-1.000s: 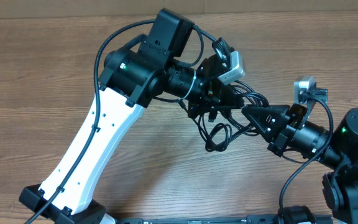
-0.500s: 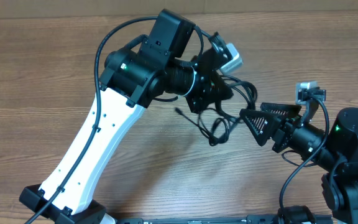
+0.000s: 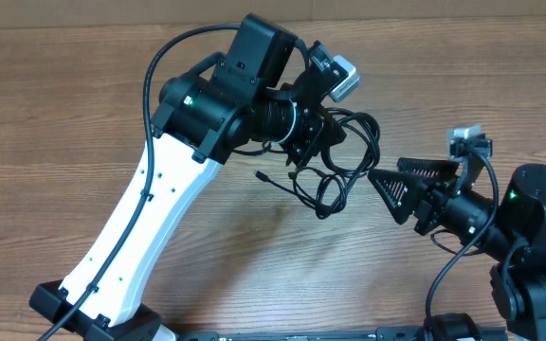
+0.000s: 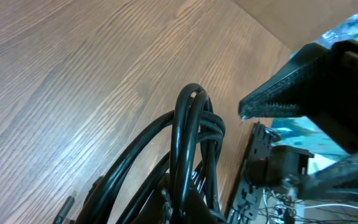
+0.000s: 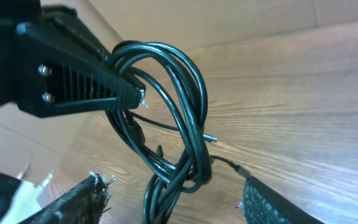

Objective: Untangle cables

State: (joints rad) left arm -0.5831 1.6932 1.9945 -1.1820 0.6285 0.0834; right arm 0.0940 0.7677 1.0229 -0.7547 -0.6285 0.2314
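The cables (image 3: 335, 170) are a knotted bunch of thin black cords hanging in loops from my left gripper (image 3: 313, 142), which is shut on them above the table's middle. In the left wrist view the loops (image 4: 191, 134) rise from my left gripper (image 4: 188, 210) at the bottom edge. A small plug tip (image 3: 259, 174) sticks out to the left. My right gripper (image 3: 387, 172) stands open just right of the bunch. Its wrist view shows the cables (image 5: 182, 162) hanging in front of the gap of the right gripper (image 5: 174, 186), touching neither finger. A silvery plug tip (image 5: 210, 139) pokes out.
The wooden table (image 3: 83, 104) carries both arms. The left arm's white link (image 3: 140, 227) crosses the front left. The right arm's base (image 3: 538, 237) stands at the right edge. A cardboard wall (image 5: 229, 18) runs along the far side.
My right gripper has opened, let go of the cables and stayed beside them. The left gripper has turned and shifted slightly, keeping the bunch, which now hangs more loosely.
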